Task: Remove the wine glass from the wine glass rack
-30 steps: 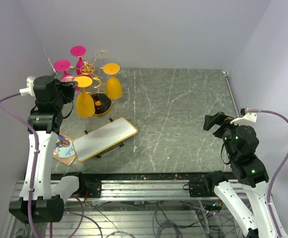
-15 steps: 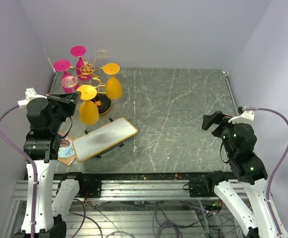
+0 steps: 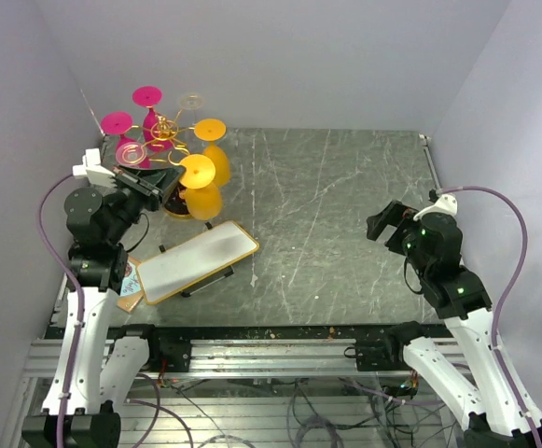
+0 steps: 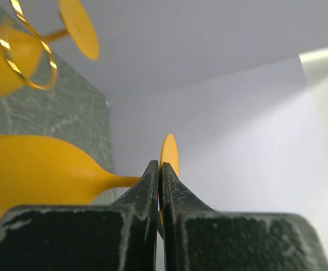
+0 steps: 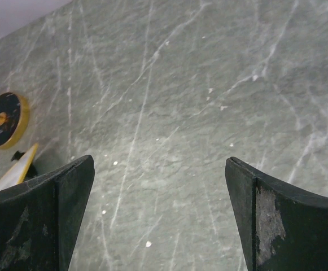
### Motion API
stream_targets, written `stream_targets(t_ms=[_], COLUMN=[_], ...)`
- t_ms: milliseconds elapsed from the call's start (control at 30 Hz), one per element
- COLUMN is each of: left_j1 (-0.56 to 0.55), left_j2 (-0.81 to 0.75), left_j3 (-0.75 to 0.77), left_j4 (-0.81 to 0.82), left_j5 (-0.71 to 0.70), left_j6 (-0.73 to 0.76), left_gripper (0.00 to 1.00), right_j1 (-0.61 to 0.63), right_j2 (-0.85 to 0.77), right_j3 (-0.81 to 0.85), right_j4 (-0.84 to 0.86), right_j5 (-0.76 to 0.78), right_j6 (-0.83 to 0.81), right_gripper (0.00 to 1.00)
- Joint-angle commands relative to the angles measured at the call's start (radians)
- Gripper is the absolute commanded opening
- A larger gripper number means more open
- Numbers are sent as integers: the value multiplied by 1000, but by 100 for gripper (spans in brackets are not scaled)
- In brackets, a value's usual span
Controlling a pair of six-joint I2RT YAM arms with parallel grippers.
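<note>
In the top view, the left gripper (image 3: 170,177) is clamped on the yellow wine glass (image 3: 205,199) by its stem, just in front of the wine glass rack (image 3: 163,131). Left wrist: fingers (image 4: 150,182) pinched tight on that stem, bowl lying sideways. Right wrist: the right gripper (image 5: 159,165) is spread wide over the table (image 5: 209,84), holding nothing.

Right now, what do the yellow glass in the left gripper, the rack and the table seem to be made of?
Yellow glass: opaque, even colour with a soft sheen, so probably plastic rather than real glass.
Rack: thin gold wire with bright glints, likely metal.
Table: matte grey-green with pale veins, stone-like, though it could be a printed surface.
</note>
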Motion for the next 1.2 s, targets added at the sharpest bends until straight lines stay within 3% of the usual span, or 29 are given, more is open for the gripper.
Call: stream_targets(t_ms=[0, 333, 533, 633, 933, 1167], left_j1=[-83, -236, -331, -376, -435, -461], left_j2=[14, 102, 183, 217, 268, 289], left_j3=[-57, -238, -338, -369, -409, -404], left_j4=[277, 749, 1034, 1154, 1368, 1461], left_j5=[113, 79, 5, -32, -85, -112], left_j6=[-65, -309, -448, -492, -569, -599], left_gripper=[7, 7, 7, 7, 7, 7], right_j1=[-3, -3, -1, 6, 96, 193], right_j2=[-8, 73, 185, 241, 276, 280], right_j3=[3, -111, -244, -274, -290, -258], right_j4=[78, 520, 1006, 1185, 1366, 1383], right_j5=[-158, -698, -957, -1004, -984, -939], right_j6=[42, 243, 487, 580, 646, 628], right_gripper=[100, 100, 100, 100, 97, 90])
